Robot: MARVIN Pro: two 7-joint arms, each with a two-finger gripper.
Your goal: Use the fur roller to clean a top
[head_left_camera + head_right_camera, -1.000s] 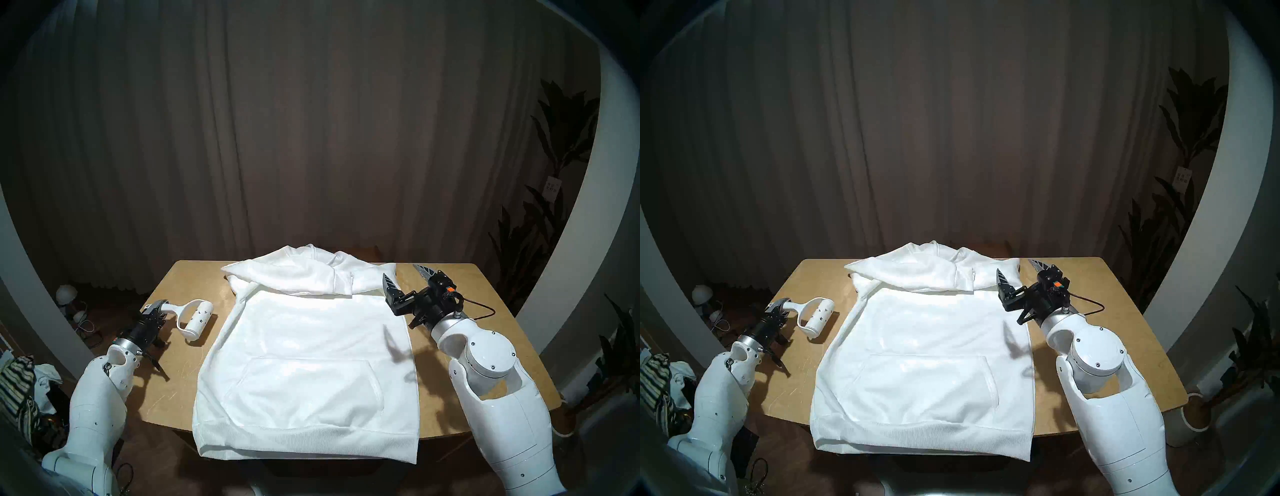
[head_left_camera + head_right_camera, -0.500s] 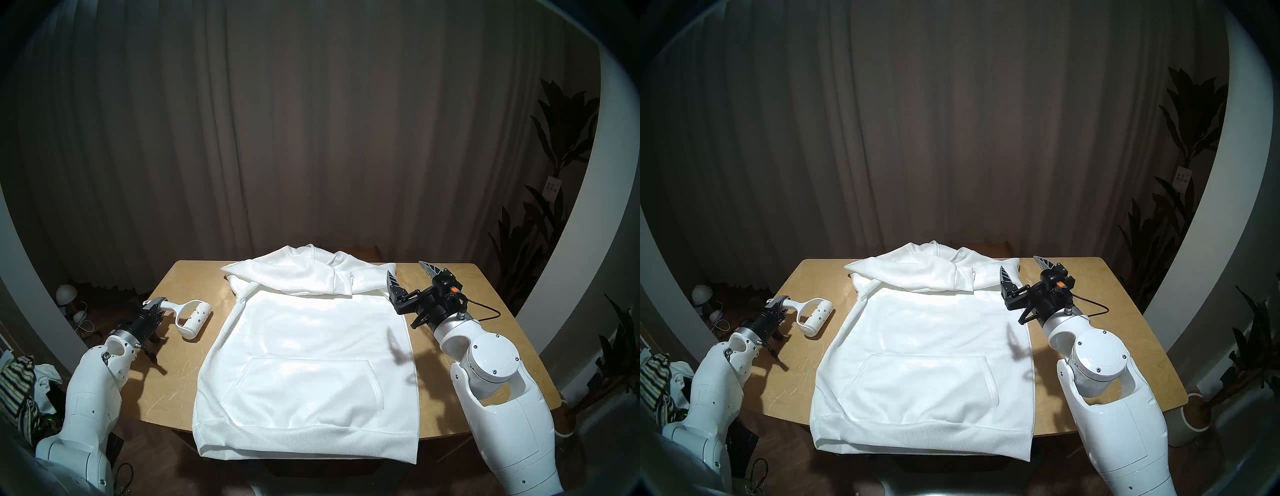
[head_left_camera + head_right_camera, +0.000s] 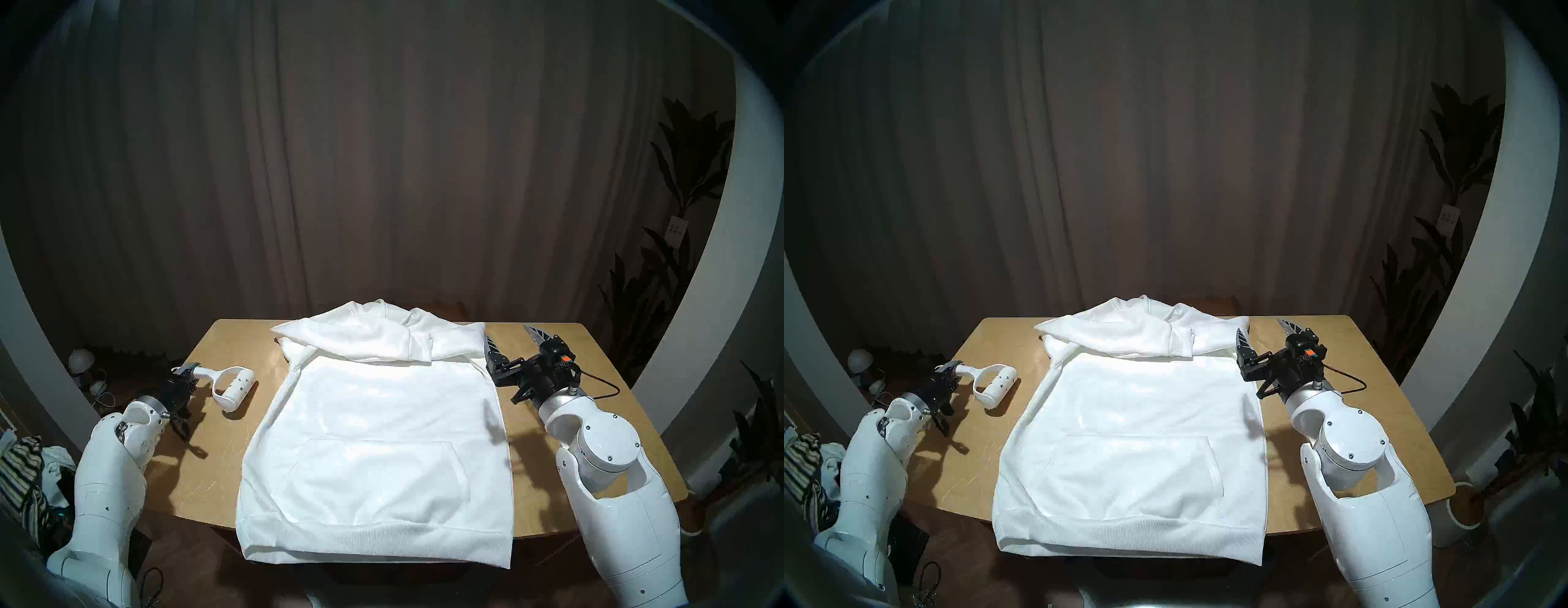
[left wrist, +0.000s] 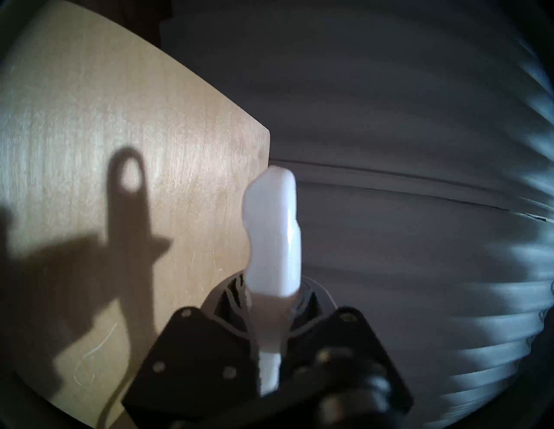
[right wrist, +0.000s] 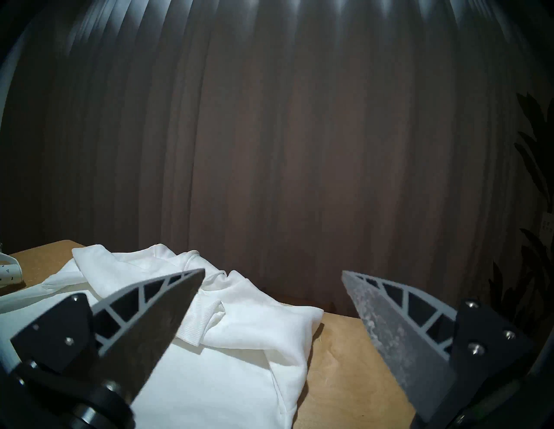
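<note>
Wooden table | left pincer clamps fur roller handle, left of top

Your wooden tabletop carries the white hooded top at centre, its hem overhanging at 6 o'clock.

left gripper clamped tight at left, pointing forward, right gripper level, fingers spread wide apart
</note>
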